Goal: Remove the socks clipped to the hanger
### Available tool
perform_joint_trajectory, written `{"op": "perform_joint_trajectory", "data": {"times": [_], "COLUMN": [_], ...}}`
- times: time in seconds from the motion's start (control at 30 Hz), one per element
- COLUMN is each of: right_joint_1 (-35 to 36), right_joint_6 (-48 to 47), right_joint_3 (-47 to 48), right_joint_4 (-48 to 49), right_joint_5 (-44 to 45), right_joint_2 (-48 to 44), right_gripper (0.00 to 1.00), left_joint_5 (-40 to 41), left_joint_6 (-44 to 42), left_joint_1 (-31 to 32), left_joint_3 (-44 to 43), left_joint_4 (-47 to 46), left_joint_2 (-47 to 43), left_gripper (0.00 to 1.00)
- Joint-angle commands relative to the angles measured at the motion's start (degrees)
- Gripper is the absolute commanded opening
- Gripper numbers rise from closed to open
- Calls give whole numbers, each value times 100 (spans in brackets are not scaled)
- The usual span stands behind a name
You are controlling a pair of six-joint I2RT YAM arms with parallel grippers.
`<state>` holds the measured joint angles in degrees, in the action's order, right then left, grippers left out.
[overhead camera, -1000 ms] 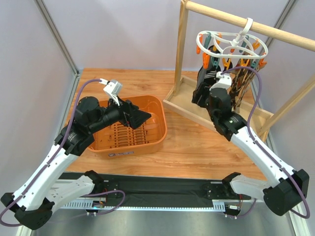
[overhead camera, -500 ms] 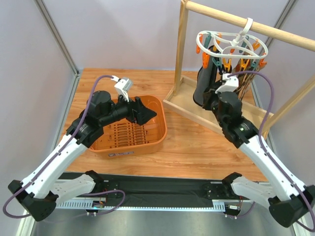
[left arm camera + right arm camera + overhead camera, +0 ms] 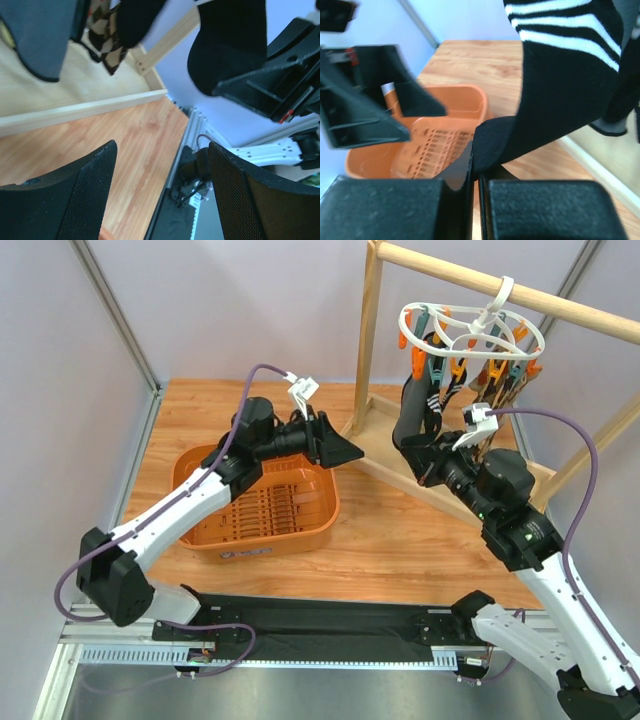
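I see the hanger [image 3: 489, 316] hooked on the wooden rail [image 3: 450, 267] at the back right. Its socks [image 3: 470, 405] hang down from the little clips [image 3: 430, 345].

My right gripper [image 3: 472, 167] has its two fingers pressed tight together on the bottom of the black sock with white stripes [image 3: 560, 75] — the cloth is pinched right between them. The top of that sock goes up toward the hanger, and I cannot tell if a clip holds it. Just beside it hang the brown diamond socks [image 3: 492, 405].

My left gripper [image 3: 162, 147] is up in the air, out past the far right corner of the orange basket [image 3: 262, 540], and it points at the wooden frame. Its fingers are spread wide apart and hold nothing. Through its camera I see sock toes hanging above the base board [image 3: 80, 112] of the frame.

The basket sits on the wooden table [image 3: 400, 530], to the left of the frame.
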<state>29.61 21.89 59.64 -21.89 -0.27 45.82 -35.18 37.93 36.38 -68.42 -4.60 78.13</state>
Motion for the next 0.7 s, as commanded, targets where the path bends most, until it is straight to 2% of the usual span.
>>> {"op": "perform_joint_trajectory", "data": {"times": [0.0,0.33,0.5,0.67], "right_joint_1": [28,28,28,28], "right_joint_6": [158,114,79,35], "right_joint_3": [-13,-137,-163,-163], "right_joint_4": [-44,-272,-395,-518], "right_joint_5": [-667,-421,-360,-298], "right_joint_2": [-161,-434,-574,-653], "right_gripper": [0,0,0,0], "left_joint_5": [-621,-1123,-1254,-1412], "left_joint_6": [513,1962,2095,2437], "left_joint_1": [123,308,536,642], "left_joint_3": [-408,-1182,-1787,-2087], "left_joint_4": [-1288,-3001,-2906,-3318], "left_joint_2": [281,1714,2250,2619], "left_gripper": [80,81,77,78]}}
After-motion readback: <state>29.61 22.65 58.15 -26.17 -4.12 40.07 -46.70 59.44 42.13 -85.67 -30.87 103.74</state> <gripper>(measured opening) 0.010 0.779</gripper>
